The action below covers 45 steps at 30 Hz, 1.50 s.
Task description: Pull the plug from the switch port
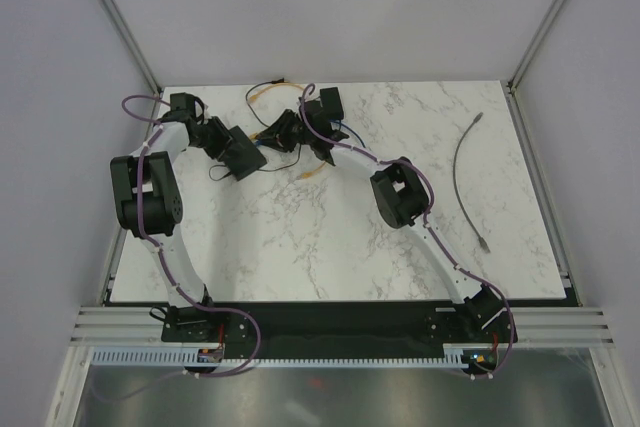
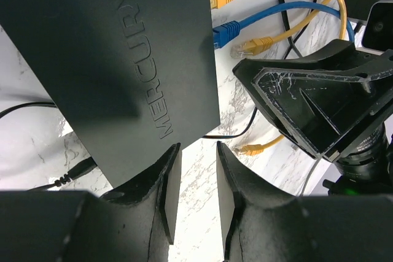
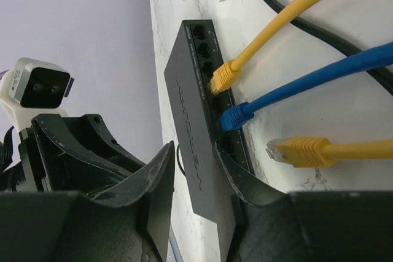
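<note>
- Left claw (image 2: 198,146): fingers apart, with bare white marble tabletop (image 2: 196,213) between them. The flat matte-black rectangular box (image 2: 123,59) is just ahead, its corner over the left finger.
- Right claw (image 3: 193,149): fingers apart, with the box's near end showing in the gap.
- Switch port row (image 3: 206,59), ahead of the right claw: yellow plug (image 3: 222,78) and blue plug (image 3: 235,116) are seated. A second yellow plug (image 3: 298,150) lies loose to the right.

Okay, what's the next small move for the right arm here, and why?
Probably ease the right gripper forward until its open jaws straddle the blue plug. That one and a yellow plug sit in the switch, while a loose plug lies beside them. Blue is nearer the fingers, and nothing is gripped yet.
</note>
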### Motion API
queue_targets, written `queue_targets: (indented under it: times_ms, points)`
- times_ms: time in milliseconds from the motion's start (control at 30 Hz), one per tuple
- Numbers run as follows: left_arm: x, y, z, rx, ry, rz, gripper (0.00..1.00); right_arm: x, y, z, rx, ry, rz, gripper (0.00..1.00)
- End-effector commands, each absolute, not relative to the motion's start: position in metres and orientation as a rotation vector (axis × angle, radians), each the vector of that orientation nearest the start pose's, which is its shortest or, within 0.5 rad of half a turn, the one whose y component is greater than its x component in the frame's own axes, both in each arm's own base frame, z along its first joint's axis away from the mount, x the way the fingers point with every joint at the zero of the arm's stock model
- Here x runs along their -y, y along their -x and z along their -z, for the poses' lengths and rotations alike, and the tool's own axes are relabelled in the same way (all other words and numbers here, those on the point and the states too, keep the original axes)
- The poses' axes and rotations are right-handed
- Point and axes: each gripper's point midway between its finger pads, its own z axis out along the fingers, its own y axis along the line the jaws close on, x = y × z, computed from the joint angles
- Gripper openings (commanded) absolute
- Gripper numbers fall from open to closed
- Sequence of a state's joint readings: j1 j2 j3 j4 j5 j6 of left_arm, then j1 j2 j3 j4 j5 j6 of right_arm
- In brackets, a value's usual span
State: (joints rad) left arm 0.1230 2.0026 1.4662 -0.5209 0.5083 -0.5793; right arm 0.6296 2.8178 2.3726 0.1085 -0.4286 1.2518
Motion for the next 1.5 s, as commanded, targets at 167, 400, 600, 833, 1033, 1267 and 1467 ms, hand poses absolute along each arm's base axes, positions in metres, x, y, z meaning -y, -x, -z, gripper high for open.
queue_targets:
  times_ms: [167, 400, 600, 833, 1033, 1267, 1467]
  points:
    - [0.05, -0.466, -0.081, -2.505, 0.72, 0.855, 0.36, -0.492, -0.528, -0.066, -2.229, -0.335, -1.388, 0.39]
    - [0.05, -0.468, -0.084, -2.496, 0.719, 0.86, 0.36, -0.476, -0.54, -0.044, -2.266, -0.324, -1.242, 0.37]
    - [0.05, -0.47, -0.086, -2.491, 0.718, 0.866, 0.36, -0.43, -0.559, -0.046, -2.274, -0.349, -0.986, 0.38]
    - [0.054, -0.483, -0.093, -2.458, 0.723, 0.92, 0.36, -0.478, -0.545, -0.105, -2.148, -0.208, -1.28, 0.39]
    - [0.049, -0.494, -0.095, -2.439, 0.733, 0.916, 0.36, -0.5, -0.53, -0.127, -2.093, -0.181, -1.394, 0.46]
    - [0.041, -0.492, -0.084, -2.453, 0.781, 0.897, 0.36, -0.514, -0.529, -0.107, -2.093, -0.274, -1.491, 0.47]
    - [0.041, -0.49, -0.074, -2.475, 0.806, 0.908, 0.36, -0.516, -0.528, -0.093, -2.109, -0.314, -1.475, 0.46]
